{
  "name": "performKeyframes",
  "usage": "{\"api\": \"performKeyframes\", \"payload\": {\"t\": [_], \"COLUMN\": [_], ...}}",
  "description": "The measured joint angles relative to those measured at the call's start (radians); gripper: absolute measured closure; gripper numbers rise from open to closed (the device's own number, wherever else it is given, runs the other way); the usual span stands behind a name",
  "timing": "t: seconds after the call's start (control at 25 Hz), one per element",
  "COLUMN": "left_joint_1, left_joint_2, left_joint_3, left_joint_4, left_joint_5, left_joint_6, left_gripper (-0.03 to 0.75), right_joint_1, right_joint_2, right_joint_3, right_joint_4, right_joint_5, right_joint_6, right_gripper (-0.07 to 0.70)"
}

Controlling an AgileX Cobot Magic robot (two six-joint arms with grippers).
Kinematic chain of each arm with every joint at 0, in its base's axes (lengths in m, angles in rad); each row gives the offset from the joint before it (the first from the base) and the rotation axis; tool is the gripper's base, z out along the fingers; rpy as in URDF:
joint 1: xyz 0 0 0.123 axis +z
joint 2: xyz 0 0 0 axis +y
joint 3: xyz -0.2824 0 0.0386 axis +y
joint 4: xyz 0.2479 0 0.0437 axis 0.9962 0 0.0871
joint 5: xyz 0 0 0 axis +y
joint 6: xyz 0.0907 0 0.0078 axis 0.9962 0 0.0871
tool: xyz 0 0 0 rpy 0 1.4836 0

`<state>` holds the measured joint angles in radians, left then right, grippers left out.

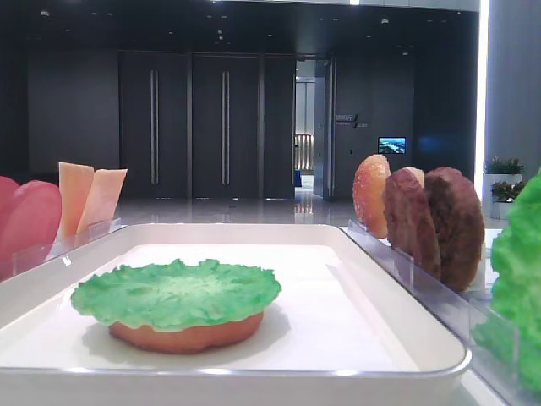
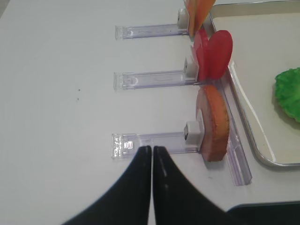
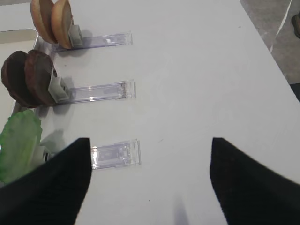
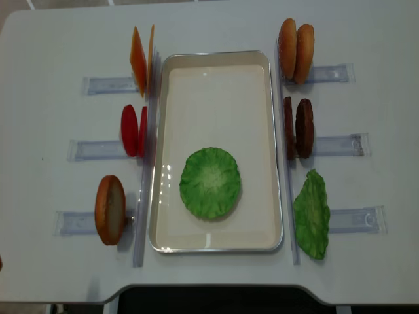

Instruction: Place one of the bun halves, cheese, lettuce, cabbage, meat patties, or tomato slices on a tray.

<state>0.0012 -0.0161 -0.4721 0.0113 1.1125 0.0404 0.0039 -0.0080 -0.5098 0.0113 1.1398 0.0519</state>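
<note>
The left gripper [image 2: 152, 151] has its jaws pressed together on nothing, above the bench [image 2: 61, 84] just short of a clear holder [image 2: 154, 142] carrying one bun half [image 2: 214, 123] on edge. The right gripper [image 3: 150, 154] hangs with jaws wide apart, also carrying nothing. On the tray [image 4: 216, 65], toward its near end, a ruffled bright green lettuce [image 4: 210, 182] lies flat. From overhead it hides what is beneath; the low front view shows a golden-brown bun half [image 1: 188, 335] under it. Spare lettuce [image 4: 312, 214], meat patties [image 4: 298, 128], tomato slices [image 4: 133, 130] and cheese [image 4: 140, 59] stand beside the tray.
</note>
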Motion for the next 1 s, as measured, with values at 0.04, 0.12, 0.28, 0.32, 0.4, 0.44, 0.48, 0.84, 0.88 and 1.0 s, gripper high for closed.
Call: {"api": "performKeyframes", "payload": {"t": [0.04,0.12,0.28,0.32,0.4,0.44,0.48,0.84,0.88,1.0], "left_joint_1": [0.000,0.000,0.000,0.000,0.000,0.000,0.000,0.000,0.000,0.000], "left_joint_2": [0.000,0.000,0.000,0.000,0.000,0.000,0.000,0.000,0.000,0.000], "left_joint_3": [0.000,0.000,0.000,0.000,0.000,0.000,0.000,0.000,0.000,0.000], "left_joint_4": [0.000,0.000,0.000,0.000,0.000,0.000,0.000,0.000,0.000,0.000], "left_joint_5": [0.000,0.000,0.000,0.000,0.000,0.000,0.000,0.000,0.000,0.000], "left_joint_6": [0.000,0.000,0.000,0.000,0.000,0.000,0.000,0.000,0.000,0.000], "left_gripper": [0.715,0.715,0.715,0.715,0.715,0.715,0.715,0.715,0.715,0.715], "right_joint_1": [0.000,0.000,0.000,0.000,-0.001,-0.005,-0.012,-0.055,-0.055,-0.055], "right_joint_2": [0.000,0.000,0.000,0.000,0.000,0.000,0.000,0.000,0.000,0.000], "right_joint_3": [0.000,0.000,0.000,0.000,0.000,0.000,0.000,0.000,0.000,0.000], "right_joint_4": [0.000,0.000,0.000,0.000,-0.001,-0.001,-0.001,-0.002,-0.002,-0.002], "right_joint_5": [-0.001,-0.001,-0.002,-0.002,-0.003,-0.003,-0.003,-0.003,-0.003,-0.003], "right_joint_6": [0.000,0.000,0.000,-0.001,-0.002,-0.003,-0.004,-0.006,-0.006,-0.006], "right_gripper": [0.127,0.127,0.127,0.127,0.127,0.127,0.127,0.127,0.127,0.127]}}
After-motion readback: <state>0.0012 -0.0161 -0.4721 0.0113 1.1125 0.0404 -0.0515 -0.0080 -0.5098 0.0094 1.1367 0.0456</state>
